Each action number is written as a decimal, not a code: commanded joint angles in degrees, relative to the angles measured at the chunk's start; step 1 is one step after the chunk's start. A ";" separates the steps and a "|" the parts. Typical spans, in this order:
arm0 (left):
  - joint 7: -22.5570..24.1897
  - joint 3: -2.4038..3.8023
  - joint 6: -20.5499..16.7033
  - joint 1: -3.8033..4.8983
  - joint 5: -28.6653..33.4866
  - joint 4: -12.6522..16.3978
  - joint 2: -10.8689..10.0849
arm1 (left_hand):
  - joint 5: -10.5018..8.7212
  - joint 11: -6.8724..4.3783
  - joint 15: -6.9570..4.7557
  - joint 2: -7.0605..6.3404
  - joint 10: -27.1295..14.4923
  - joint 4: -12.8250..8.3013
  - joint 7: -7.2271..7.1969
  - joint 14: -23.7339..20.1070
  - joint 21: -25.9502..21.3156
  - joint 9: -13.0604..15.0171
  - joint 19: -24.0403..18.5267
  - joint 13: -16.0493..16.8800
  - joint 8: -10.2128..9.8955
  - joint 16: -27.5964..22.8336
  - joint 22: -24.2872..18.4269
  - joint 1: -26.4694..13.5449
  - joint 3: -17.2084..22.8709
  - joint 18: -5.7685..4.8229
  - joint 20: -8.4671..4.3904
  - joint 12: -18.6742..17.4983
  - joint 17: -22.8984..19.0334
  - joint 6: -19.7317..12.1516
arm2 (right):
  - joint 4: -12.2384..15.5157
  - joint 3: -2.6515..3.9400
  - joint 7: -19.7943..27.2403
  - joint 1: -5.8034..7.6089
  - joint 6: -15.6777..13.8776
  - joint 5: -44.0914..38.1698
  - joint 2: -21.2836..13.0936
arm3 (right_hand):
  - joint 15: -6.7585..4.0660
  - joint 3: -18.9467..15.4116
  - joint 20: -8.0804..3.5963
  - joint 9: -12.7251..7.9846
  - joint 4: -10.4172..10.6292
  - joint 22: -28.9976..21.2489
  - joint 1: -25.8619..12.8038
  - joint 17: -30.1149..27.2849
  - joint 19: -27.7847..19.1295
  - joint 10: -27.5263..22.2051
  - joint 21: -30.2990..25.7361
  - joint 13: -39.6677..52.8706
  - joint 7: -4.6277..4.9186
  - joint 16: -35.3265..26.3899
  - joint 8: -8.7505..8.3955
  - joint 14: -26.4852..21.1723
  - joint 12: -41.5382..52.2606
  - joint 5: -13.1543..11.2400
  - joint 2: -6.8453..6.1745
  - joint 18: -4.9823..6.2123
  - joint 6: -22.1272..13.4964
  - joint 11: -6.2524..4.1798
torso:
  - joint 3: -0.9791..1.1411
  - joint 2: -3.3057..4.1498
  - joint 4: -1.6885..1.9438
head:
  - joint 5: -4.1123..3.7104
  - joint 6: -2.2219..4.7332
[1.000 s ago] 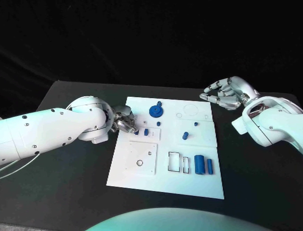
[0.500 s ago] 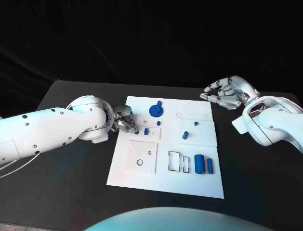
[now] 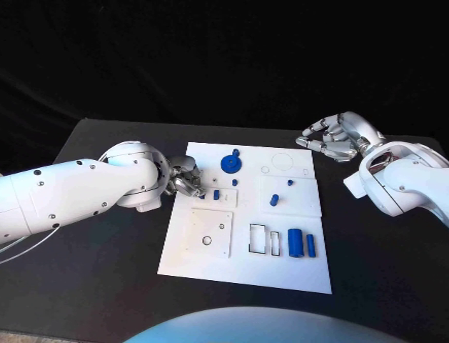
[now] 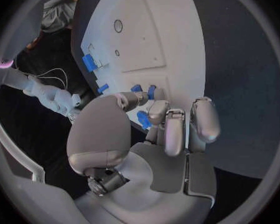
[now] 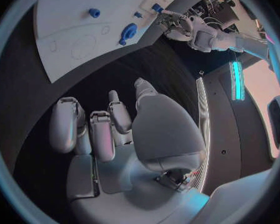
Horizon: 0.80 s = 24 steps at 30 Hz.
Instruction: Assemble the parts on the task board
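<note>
**Now the left robot hand works at the board's edge**

From the head view, the white task board (image 3: 247,218) lies in the middle of the black surface (image 3: 101,286). Small blue parts (image 3: 295,244) sit on it. The left robot hand (image 3: 183,179) is at the board's left edge. The right robot hand (image 3: 333,138) hangs near the far right corner, fingers curled, holding nothing.

From the left wrist view, its fingers (image 4: 166,115) pinch a small blue part (image 4: 143,119). It looks light, hard and slippery, so take it by its sides.
</note>
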 commanded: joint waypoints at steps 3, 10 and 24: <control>0.80 -0.15 -0.02 -0.19 2.07 0.15 0.48 | -0.66 -0.34 -0.54 -0.43 1.11 -7.10 -0.92 4.85 0.06 -0.51 0.31 0.19 0.50 0.21 0.05 -3.50 7.39 -0.35 0.05 -0.01 10.92 0.66 | 0.09 0.00 -0.01 -0.03 0.61 -0.61 -0.02 | -0.26 -0.41 -0.12 -0.08 0.06 4.17 -0.46 5.42 -0.47 -0.25 -0.18 -0.05 -0.14 -0.33 0.39 3.74 -0.24 0.38 -0.05 0.34 -0.31 0.07 | 0.00 0.00 -0.02 | -0.08 -0.04; 0.88 -0.17 -0.44 -0.20 2.53 0.06 0.70 | -0.72 -0.67 -0.86 -0.63 1.44 -4.99 -1.38 4.86 -0.05 -1.35 0.42 0.41 0.32 0.21 0.07 -6.13 4.94 -0.37 -0.25 -0.04 10.95 1.17 | 0.11 0.00 -0.13 -0.03 0.67 -0.61 -0.02 | -0.26 -0.43 -0.12 -0.09 0.05 4.20 -0.51 5.40 -0.44 -0.24 -0.15 -0.03 -0.15 -0.35 0.41 3.74 -0.22 0.39 -0.03 0.33 -0.33 0.06 | 0.00 -0.02 0.02 | 0.01 -0.10; 0.44 -0.19 -0.62 -0.20 2.98 -0.93 0.83 | -0.79 -0.74 -0.95 -0.82 1.30 -2.71 -1.46 4.86 -0.21 -2.37 0.44 0.35 -0.11 0.19 -0.05 -9.21 3.76 -0.37 -0.37 -0.24 10.93 1.71 | 0.10 0.00 -0.20 -0.03 0.57 -0.61 -0.04 | -0.26 -0.42 -0.12 -0.09 0.04 4.12 -0.56 5.25 -0.51 -0.35 -0.29 -0.19 -0.15 -0.42 0.46 3.70 -0.35 0.40 0.03 0.36 -0.35 0.06 | 0.02 -0.01 0.00 | 0.01 -0.13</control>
